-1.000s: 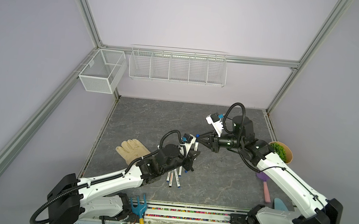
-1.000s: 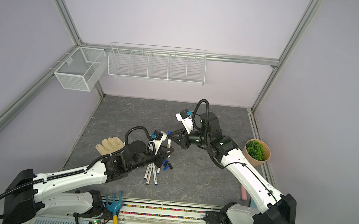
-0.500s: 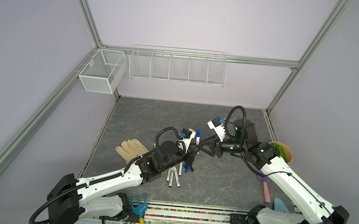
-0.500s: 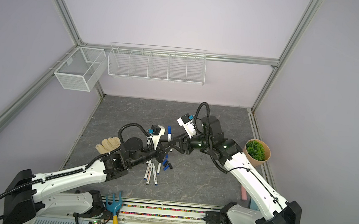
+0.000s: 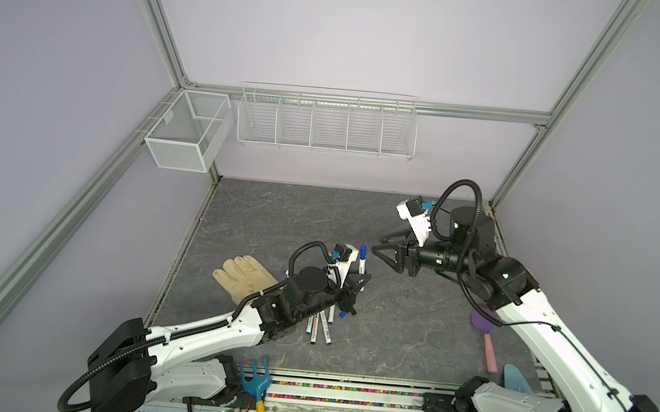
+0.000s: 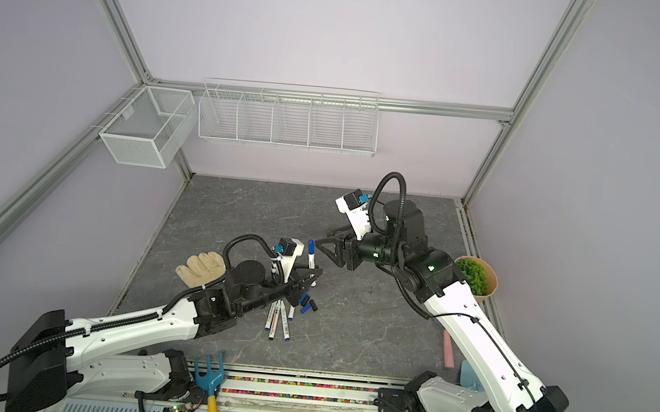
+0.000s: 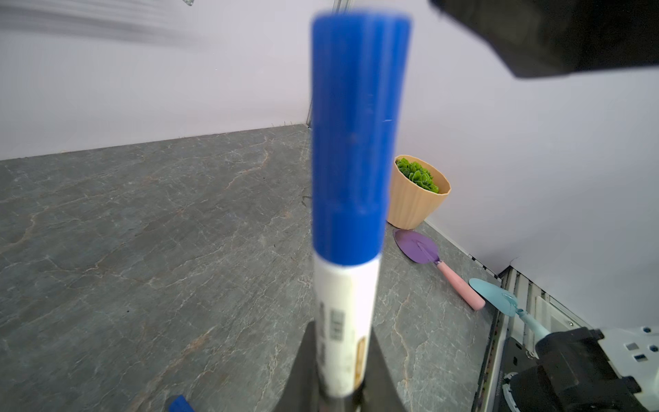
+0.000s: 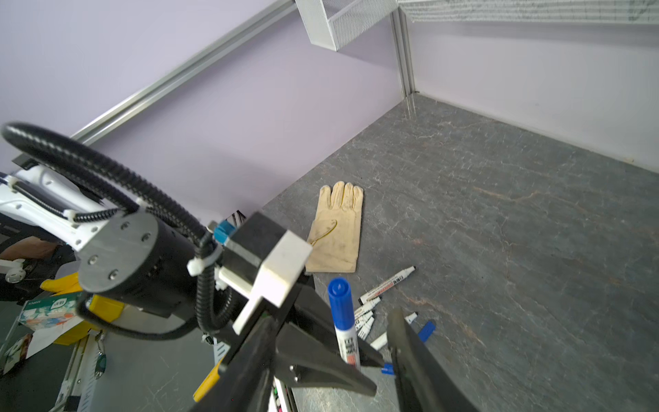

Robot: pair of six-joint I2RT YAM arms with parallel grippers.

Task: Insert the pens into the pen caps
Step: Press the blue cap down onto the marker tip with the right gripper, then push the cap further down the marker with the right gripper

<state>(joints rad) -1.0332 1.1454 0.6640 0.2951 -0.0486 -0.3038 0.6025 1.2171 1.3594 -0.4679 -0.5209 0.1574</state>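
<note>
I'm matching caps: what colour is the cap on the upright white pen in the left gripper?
The plastic cap is blue, clearest in left wrist view.

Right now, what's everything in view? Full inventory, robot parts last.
capped pen: 1, white barrel with blue cap, upright in the left end effector
loose pens: about five, white, heaped under the left arm
loose caps: a few, blue and black, beside the heap
glove: 1, tan, table left
plant pot: 1, beige with green plant, table right edge
trowel: 1, purple blade, pink handle, near the pot
scoop: 1, light blue, front right
garden fork: 1, blue head, yellow handle, front rail
mesh box: 1, white, left wall
wire rack: 1, white, back wall
table: 1, grey
left end effector: shut on the capped pen
right end effector: open, empty
</note>
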